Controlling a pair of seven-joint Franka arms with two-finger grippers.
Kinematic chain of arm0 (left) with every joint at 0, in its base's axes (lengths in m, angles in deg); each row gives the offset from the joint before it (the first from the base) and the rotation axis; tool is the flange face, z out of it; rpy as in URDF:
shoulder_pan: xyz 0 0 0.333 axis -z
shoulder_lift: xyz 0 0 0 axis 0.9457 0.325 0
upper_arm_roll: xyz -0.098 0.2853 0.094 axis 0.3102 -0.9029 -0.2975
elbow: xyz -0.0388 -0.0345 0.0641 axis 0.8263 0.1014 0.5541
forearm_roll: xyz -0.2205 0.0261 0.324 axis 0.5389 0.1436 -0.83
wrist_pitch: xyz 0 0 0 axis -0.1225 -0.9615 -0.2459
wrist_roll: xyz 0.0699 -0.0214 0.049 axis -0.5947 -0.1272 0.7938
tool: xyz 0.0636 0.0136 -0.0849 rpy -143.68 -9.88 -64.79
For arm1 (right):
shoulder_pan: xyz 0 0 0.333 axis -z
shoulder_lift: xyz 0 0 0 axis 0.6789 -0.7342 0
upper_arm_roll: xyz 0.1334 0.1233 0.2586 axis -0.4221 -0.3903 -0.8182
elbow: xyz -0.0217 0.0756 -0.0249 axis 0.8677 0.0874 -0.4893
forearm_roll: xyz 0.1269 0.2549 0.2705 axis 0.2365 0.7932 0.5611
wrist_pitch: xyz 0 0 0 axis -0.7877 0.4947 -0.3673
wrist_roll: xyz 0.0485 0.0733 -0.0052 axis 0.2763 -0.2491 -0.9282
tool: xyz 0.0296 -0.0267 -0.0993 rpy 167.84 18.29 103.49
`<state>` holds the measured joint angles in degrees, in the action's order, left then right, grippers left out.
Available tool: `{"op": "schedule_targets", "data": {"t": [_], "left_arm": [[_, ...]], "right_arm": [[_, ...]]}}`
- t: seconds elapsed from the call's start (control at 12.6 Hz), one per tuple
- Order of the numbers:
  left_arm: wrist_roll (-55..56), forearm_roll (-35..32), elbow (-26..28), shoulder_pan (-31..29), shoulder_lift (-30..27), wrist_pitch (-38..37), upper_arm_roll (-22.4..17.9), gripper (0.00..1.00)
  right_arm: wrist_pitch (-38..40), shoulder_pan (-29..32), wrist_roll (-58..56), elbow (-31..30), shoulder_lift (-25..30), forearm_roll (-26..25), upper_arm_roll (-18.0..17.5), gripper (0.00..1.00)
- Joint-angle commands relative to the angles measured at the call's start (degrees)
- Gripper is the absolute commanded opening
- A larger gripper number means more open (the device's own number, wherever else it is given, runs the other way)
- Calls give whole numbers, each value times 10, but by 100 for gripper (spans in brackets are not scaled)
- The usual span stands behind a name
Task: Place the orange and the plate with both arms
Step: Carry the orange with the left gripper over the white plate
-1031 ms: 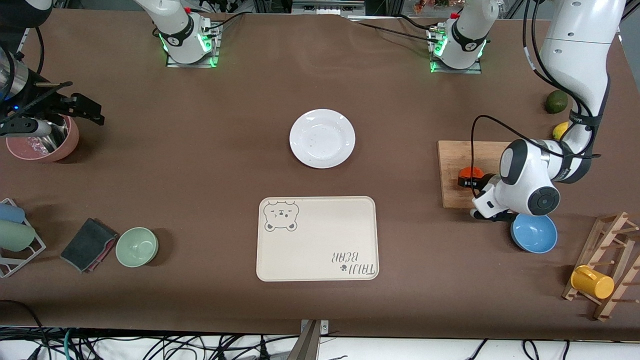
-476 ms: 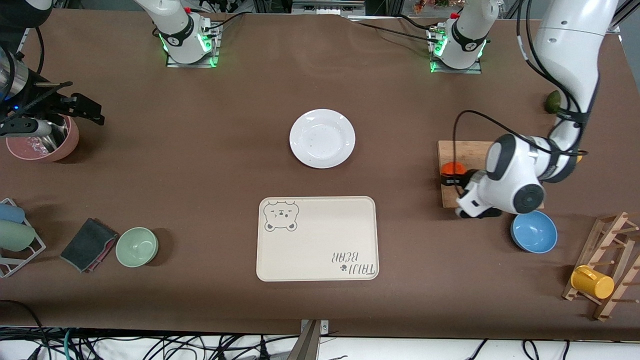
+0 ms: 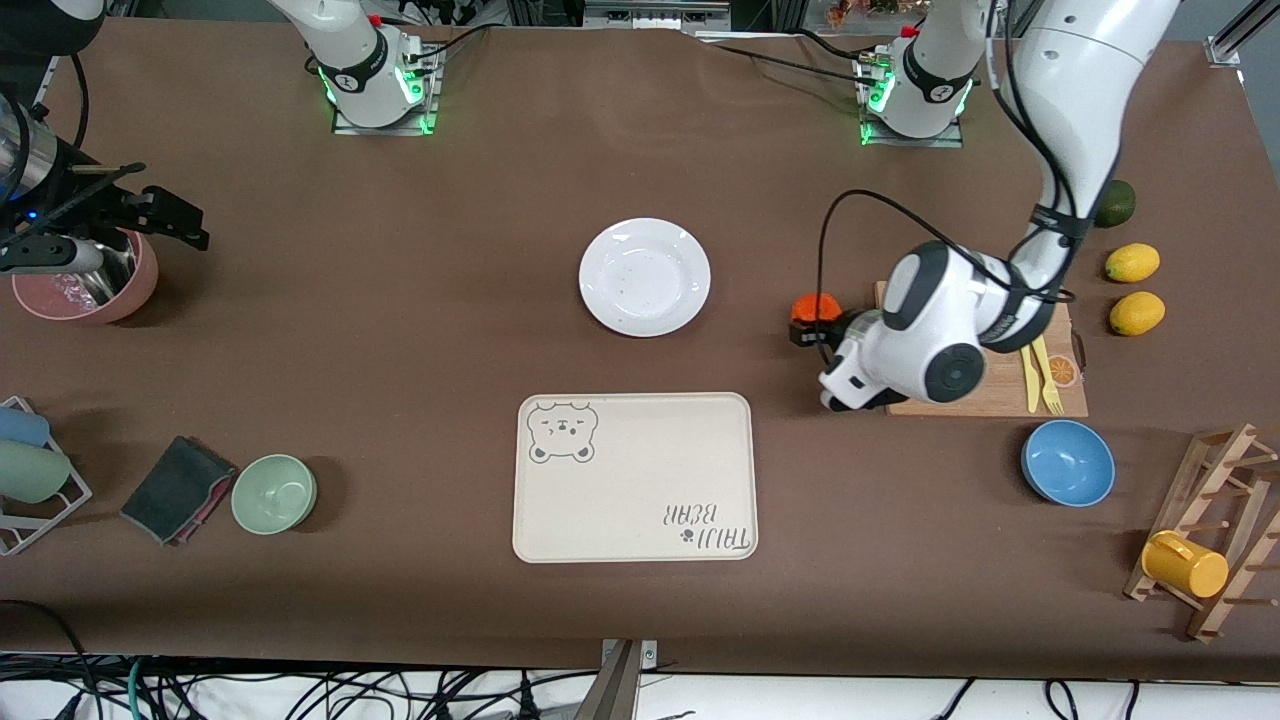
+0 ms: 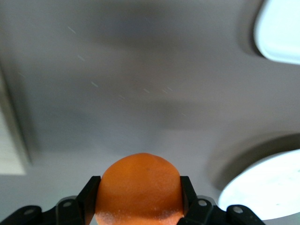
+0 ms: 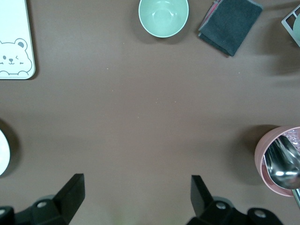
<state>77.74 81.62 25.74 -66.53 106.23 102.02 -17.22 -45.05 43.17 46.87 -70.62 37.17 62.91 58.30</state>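
The orange [image 3: 815, 305] is small, round and bright orange-red. My left gripper [image 3: 816, 320] is shut on it and holds it over bare table between the wooden cutting board [image 3: 960, 408] and the white plate [image 3: 645, 277]. In the left wrist view the orange [image 4: 139, 187] sits between the two black fingers [image 4: 90, 192] of the left gripper [image 4: 139, 182], with the plate off to the lower right. The plate lies empty at mid table. My right gripper [image 3: 172, 220] waits open and empty beside the pink bowl [image 3: 140, 285]; the right wrist view [image 5: 137, 183] shows bare table under it.
The cream bear-print tray [image 3: 635, 477] lies nearer the front camera than the plate. The cutting board bears a yellow fork and knife [image 3: 1040, 375]. Two lemons [image 3: 1133, 263], a lime [image 3: 1115, 203], a blue bowl [image 3: 1068, 462], a green bowl [image 3: 274, 493], a dark cloth [image 3: 175, 488] and a rack with a yellow cup [image 3: 1185, 563] stand around.
My left gripper has carried the orange off the cutting board toward the plate. The lemons have come into view. The right arm has not moved.
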Motion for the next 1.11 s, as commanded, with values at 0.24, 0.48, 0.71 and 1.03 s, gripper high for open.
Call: {"op": "schedule_targets", "data": {"t": [0.24,0.48,0.71,1.03], "left_arm": [[251,9,6,150,-3,98,14,0],[322,9,10,199,-1,151,14,0],[352,45,8,244,19,209,13,1],[348,43,6,244,44,240,12,3]], "right_arm": [[7,-3,-9,1,4,7,4,100],[6,-5,-5,1,4,6,3,100],[6,-3,-9,1,4,7,3,100],[6,-3,-9,1,4,7,4,100]]}}
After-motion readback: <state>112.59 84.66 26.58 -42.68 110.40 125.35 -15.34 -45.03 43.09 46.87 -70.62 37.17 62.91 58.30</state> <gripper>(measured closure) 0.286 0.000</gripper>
